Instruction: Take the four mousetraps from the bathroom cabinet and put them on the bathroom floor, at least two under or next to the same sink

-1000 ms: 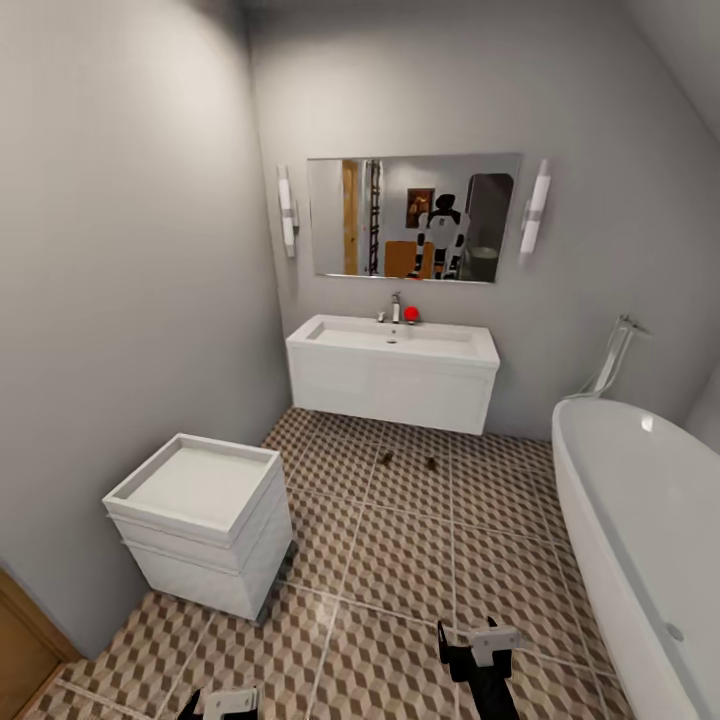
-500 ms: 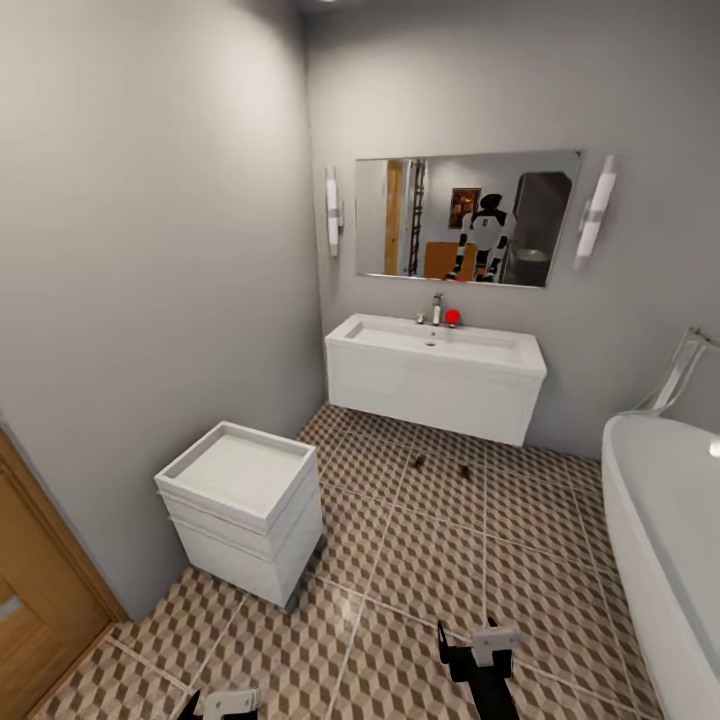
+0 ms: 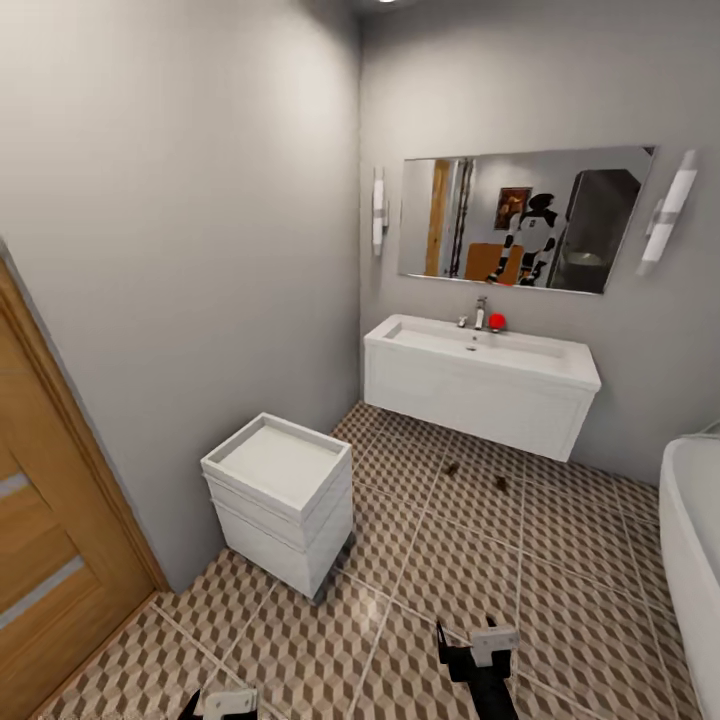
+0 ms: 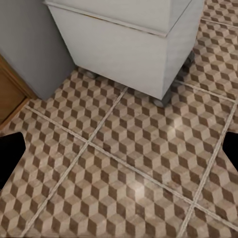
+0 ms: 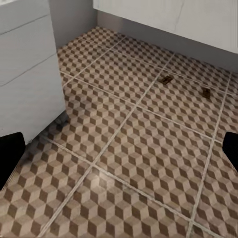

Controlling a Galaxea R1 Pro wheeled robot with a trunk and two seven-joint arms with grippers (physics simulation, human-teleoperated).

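Observation:
Two small brown mousetraps (image 3: 452, 467) (image 3: 500, 483) lie on the cube-patterned bathroom floor (image 3: 440, 570), just in front of the white wall-hung sink (image 3: 480, 385). The right wrist view shows the same mousetraps (image 5: 165, 79) (image 5: 205, 91) lying far ahead of the fingers. My right gripper (image 3: 467, 632) hangs low over the tiles, open and empty (image 5: 119, 153). At the bottom edge of the head view, my left gripper (image 3: 220, 702) is also open with nothing in it (image 4: 119, 153). The cabinet is in view.
A white boxy unit (image 3: 280, 495) stands against the left wall, close ahead of my left gripper (image 4: 124, 44). An orange-brown wooden door (image 3: 40, 560) is at the far left. A white bathtub (image 3: 695, 540) lines the right side. A mirror (image 3: 520, 220) hangs above the sink.
The camera has turned left, so the whole scene has slid right and more of the wooden door has come into view. The mousetraps and both grippers keep their places.

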